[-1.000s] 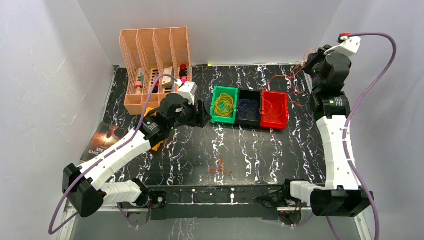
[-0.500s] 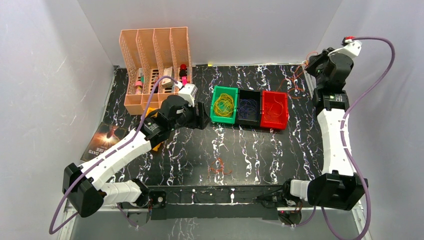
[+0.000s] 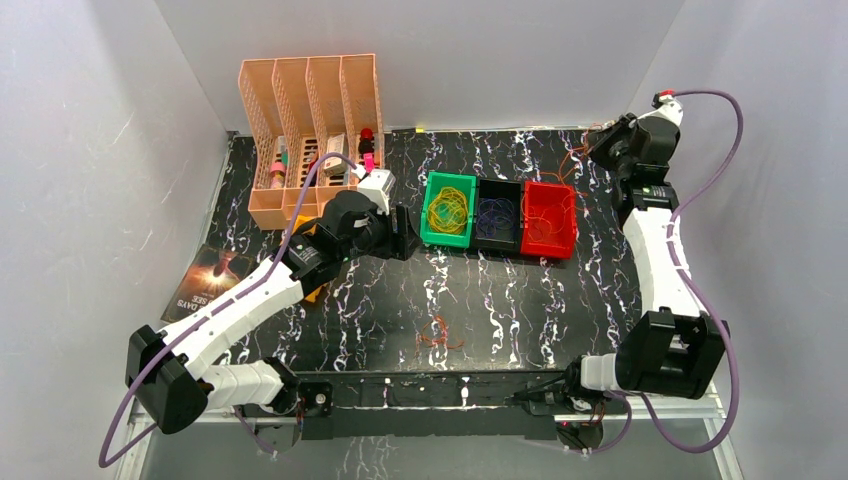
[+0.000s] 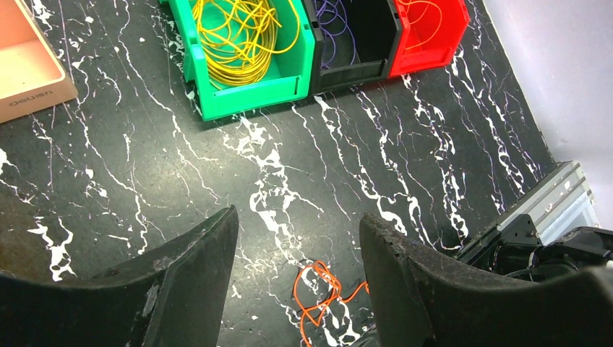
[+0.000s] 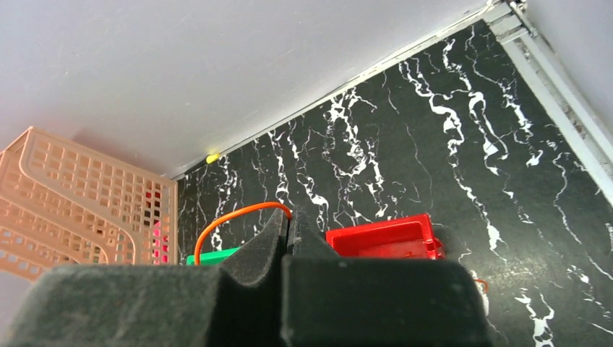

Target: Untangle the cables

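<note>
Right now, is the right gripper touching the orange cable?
Touching. The right wrist view shows the right gripper shut, with the orange cable arching out from between its closed fingertips.

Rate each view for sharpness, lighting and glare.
Top external: evenly lit, sharp, no glare. Left wrist: table sharp with faint sheen; open left gripper dark and soft. Right wrist: shut right gripper fills most of the lower half, blurred; pinched orange wire crisp.

Bright even overhead light, soft shadows, sharp focus, mild wrist-view distortion
</note>
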### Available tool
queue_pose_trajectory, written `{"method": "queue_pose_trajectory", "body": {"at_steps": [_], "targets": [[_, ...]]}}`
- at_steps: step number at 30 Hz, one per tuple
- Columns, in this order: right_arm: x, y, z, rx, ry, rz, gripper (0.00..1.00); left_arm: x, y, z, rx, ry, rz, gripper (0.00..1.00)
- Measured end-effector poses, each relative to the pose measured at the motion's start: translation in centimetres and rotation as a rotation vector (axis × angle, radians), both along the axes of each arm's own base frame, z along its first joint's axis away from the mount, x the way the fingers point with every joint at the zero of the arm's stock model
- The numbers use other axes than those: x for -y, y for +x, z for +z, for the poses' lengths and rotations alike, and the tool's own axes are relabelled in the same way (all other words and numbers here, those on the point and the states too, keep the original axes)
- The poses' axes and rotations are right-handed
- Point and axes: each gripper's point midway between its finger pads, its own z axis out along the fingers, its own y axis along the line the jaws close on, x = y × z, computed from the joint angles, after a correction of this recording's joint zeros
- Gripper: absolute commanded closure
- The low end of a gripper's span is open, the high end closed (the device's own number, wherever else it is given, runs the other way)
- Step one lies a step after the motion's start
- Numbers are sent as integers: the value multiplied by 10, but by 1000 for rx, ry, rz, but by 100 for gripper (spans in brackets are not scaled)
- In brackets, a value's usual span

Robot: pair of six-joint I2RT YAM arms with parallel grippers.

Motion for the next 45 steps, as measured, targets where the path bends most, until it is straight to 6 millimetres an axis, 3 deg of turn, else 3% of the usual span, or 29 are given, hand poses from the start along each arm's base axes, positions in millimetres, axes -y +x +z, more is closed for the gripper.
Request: {"method": "queue_pose_trajectory", "body": {"at_steps": [7, 14, 19, 24, 28, 33, 38, 45], "targets": [[-11, 0, -8, -2, 67, 40, 100, 0, 0, -1, -2, 2, 0, 38], [-38, 6, -5, 19, 175, 170, 100, 0, 0, -1, -3, 2, 1, 38], [-52, 8, -20, -12, 235, 241, 100, 0, 0, -1, -5, -1, 2, 38], [-52, 8, -28, -33, 237, 236, 100, 0, 0, -1, -7, -1, 3, 38], [-33, 9, -41, -44, 190, 134, 100, 1, 0, -3, -12, 1, 4, 38], [13, -2, -71, -100, 129, -63, 100, 0, 0, -3, -12, 2, 4, 38], [65, -14, -73, -99, 101, -245, 100, 0, -1, -6, -18, 6, 4, 38], [110, -29, -72, -91, 93, -401, 100, 0, -1, -7, -26, 5, 6, 38]]}}
